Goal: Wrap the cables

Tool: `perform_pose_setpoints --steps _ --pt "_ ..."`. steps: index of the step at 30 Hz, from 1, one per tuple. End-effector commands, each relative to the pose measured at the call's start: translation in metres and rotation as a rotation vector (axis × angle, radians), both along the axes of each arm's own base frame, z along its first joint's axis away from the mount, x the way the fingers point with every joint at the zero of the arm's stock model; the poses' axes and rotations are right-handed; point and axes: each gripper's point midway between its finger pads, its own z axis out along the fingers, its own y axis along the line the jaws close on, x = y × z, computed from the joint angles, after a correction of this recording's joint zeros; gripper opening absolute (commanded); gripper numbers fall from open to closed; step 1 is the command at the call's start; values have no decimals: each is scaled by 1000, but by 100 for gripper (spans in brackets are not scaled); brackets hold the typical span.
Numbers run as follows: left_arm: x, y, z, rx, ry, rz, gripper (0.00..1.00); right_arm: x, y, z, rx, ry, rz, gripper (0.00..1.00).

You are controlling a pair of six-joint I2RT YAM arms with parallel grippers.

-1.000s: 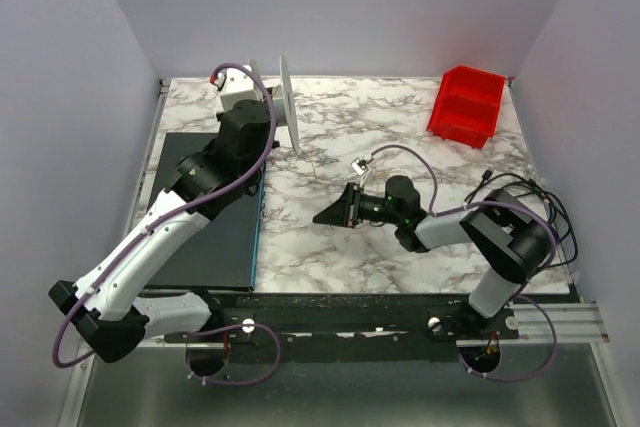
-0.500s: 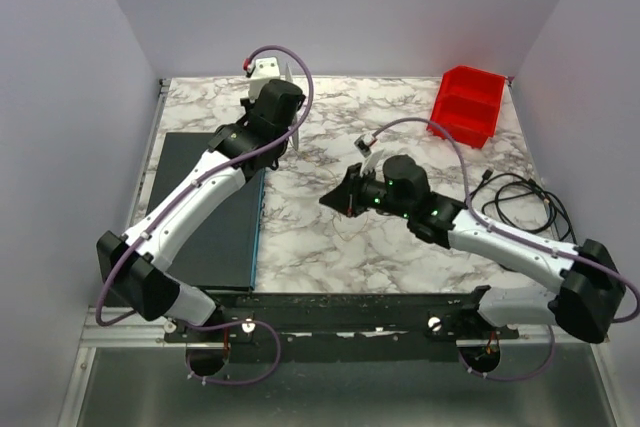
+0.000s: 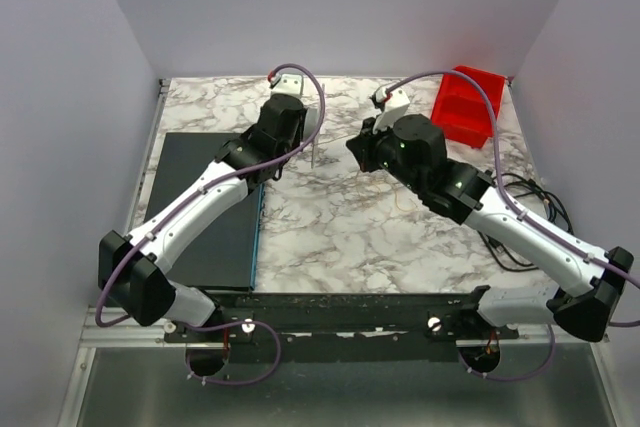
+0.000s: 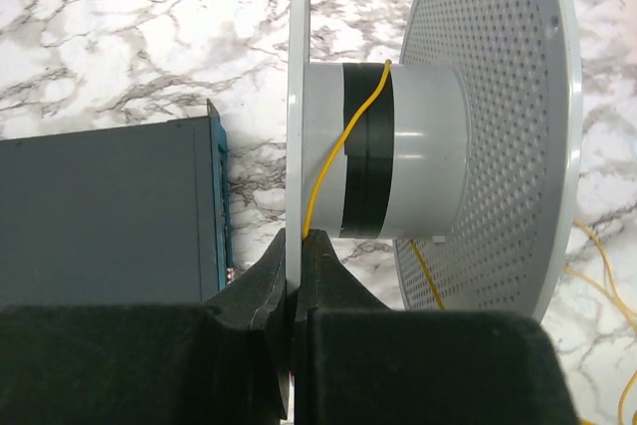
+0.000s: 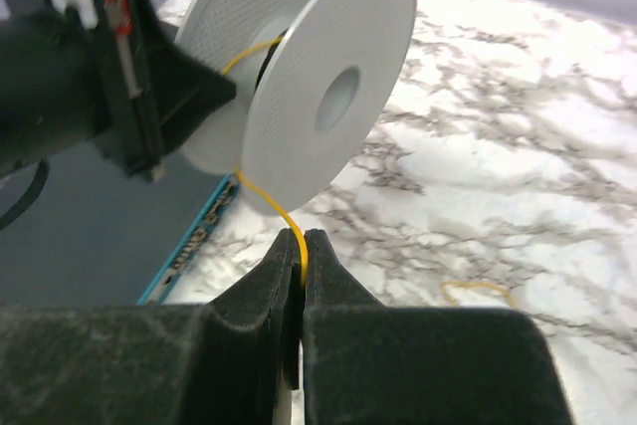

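**Plainly, spool braced and wire pinched for winding**

The left fingers (image 4: 254, 291) clamp one flange of the white spool (image 4: 428, 146), holding it on edge so the hub stays reachable. The right fingers (image 5: 261, 291) pinch the thin yellow cable (image 5: 261, 194) just beside that flange, likely to lead it round the hub it already crosses. The marble surface (image 3: 330, 232) carries a dark mat (image 3: 200, 217) at left and a red bin (image 3: 465, 107) at far right. Lilac walls enclose it.

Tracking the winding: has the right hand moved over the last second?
Yes. The right hand has moved across the table, away from its base, to level with the red bin.
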Motion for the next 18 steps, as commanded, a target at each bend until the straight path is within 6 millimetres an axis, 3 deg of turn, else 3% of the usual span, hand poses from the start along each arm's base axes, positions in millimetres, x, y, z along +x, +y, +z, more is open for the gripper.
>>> perform_pose_setpoints --steps 1,9,13,18 --pt "-11 -9 22 -12 -80 -131 0 30 -17 21 -124 -105 -131 1" --pt "-47 -34 19 16 -81 -371 0 64 -5 46 -110 -164 -122 1" --pt "-73 -49 22 18 -81 -541 0 85 -12 49 -95 -164 -109 1" --pt "-105 -56 40 15 -122 -728 0 107 -29 39 -62 -131 -83 6"
